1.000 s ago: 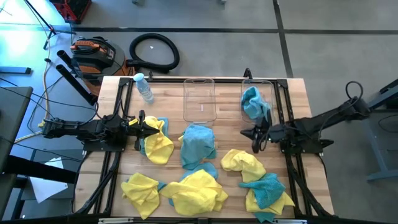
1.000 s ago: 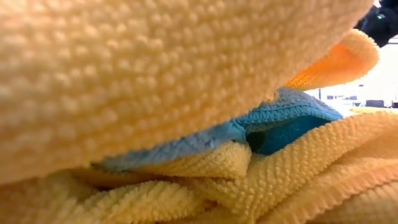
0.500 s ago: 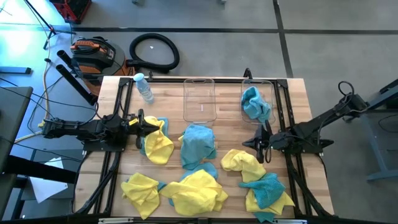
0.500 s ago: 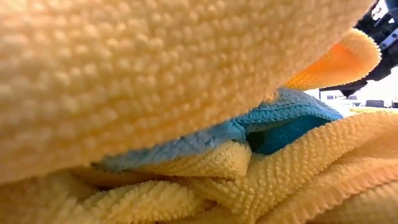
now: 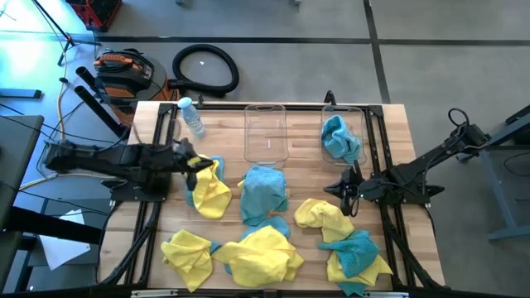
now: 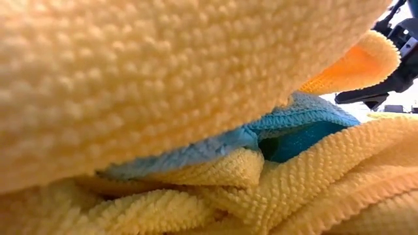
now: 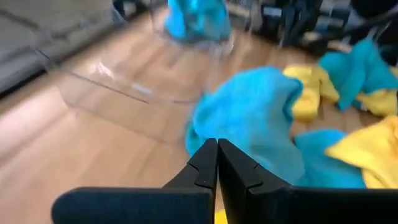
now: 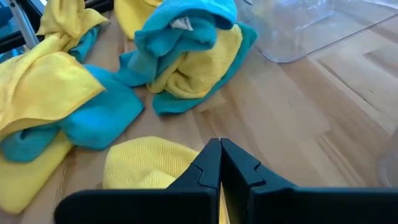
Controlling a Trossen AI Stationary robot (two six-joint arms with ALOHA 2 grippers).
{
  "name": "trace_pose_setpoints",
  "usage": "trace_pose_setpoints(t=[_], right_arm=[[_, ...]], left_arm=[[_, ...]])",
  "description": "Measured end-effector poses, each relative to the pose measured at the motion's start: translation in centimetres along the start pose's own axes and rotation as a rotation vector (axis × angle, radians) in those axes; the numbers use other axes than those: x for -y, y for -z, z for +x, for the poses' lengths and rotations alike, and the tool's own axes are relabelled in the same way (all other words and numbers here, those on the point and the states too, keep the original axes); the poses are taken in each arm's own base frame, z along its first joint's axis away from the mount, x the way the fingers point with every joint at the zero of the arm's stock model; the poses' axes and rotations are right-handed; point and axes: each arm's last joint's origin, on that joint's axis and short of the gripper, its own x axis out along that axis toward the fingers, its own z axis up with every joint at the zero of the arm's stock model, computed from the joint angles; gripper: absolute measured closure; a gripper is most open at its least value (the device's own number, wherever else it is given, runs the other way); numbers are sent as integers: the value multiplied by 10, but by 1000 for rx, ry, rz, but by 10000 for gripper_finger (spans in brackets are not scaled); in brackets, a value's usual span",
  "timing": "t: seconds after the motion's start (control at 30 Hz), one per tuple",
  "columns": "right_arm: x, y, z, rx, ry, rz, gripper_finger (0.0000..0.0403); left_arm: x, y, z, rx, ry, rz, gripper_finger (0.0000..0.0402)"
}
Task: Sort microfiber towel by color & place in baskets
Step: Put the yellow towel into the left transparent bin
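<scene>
Yellow and teal microfiber towels lie scattered over the wooden table. My left gripper point(image 5: 193, 162) point(image 7: 217, 146), at the table's left, is shut and empty above a yellow towel point(image 5: 211, 192) that lies over a teal one. My right gripper point(image 5: 349, 201) point(image 8: 219, 144) is shut, low at the far right edge of another yellow towel point(image 5: 323, 217) point(image 8: 146, 165); whether it touches it, I cannot tell. Two clear baskets stand at the far side. The left basket point(image 5: 266, 132) holds nothing, and the right basket point(image 5: 358, 124) holds a teal towel point(image 5: 338, 136). My left gripper is above the yellow towel's far part point(image 5: 203, 168), coming from the table's left and slanting down. The fingers touch nothing; only a sliver of yellow point(image 7: 215, 217) shows beneath them. The towel lies on the table.
A teal towel point(image 5: 265, 190) lies mid-table. Yellow and teal heaps point(image 5: 261, 252) point(image 5: 356, 257) and a yellow towel point(image 5: 186, 247) lie along the near edge. A clear bottle point(image 5: 192, 116) stands far left. Towels point(image 6: 196, 98) lie right against the low view.
My left gripper has gone up and tipped downward, still shut. My right gripper has moved from beside the right basket toward the near edge and down to the yellow towel.
</scene>
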Motion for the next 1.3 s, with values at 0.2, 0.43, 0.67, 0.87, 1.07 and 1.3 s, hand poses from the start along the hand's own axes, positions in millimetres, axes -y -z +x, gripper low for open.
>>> trace_pose_setpoints(t=[0.2, 0.43, 0.67, 0.87, 1.07, 1.3], right_arm=[[0, 0, 0, -3, -3, -1, 402], [0, 0, 0, -6, -5, -3, 402], [0, 0, 0, -11, -12, -3, 402], [0, 0, 0, -11, -11, -4, 402], [0, 0, 0, -11, -11, -4, 402], [0, 1, 0, -12, -10, -5, 402]], left_arm=[[27, -22, 16, -243, -90, -30, 402], [42, -29, 41, -371, -139, -126, 397], [31, -30, 40, -446, -310, -100, 336], [21, -20, 36, -582, -386, -180, 265], [14, 7, 46, -670, -436, -152, 230], [8, 34, 60, -734, -499, -114, 241]])
